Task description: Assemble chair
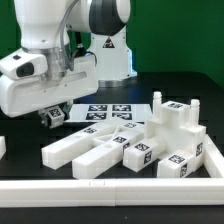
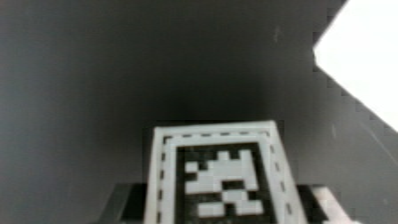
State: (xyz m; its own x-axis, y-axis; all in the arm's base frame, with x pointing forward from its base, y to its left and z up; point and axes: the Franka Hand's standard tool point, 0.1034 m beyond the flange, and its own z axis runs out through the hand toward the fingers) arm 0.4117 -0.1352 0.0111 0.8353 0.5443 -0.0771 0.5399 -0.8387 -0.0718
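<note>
My gripper [image 1: 52, 116] hangs low over the black table at the exterior view's left and is shut on a small white chair part [image 1: 56, 117] with a black-and-white tag. In the wrist view that tagged part [image 2: 221, 168] fills the space between the dark fingers [image 2: 135, 203], with the gripper [image 2: 222, 208] closed on its sides. Several long white chair pieces [image 1: 92, 150] lie side by side in the middle. A larger white block-shaped chair piece [image 1: 178, 122] stands at the exterior view's right, with smaller tagged pieces [image 1: 138, 152] beside it.
The marker board [image 1: 105, 112] lies flat behind the pieces, just to the exterior view's right of the gripper. A low white wall [image 1: 110, 187] runs along the front and up the right side [image 1: 214, 150]. A blurred white patch [image 2: 365, 60] shows in the wrist view.
</note>
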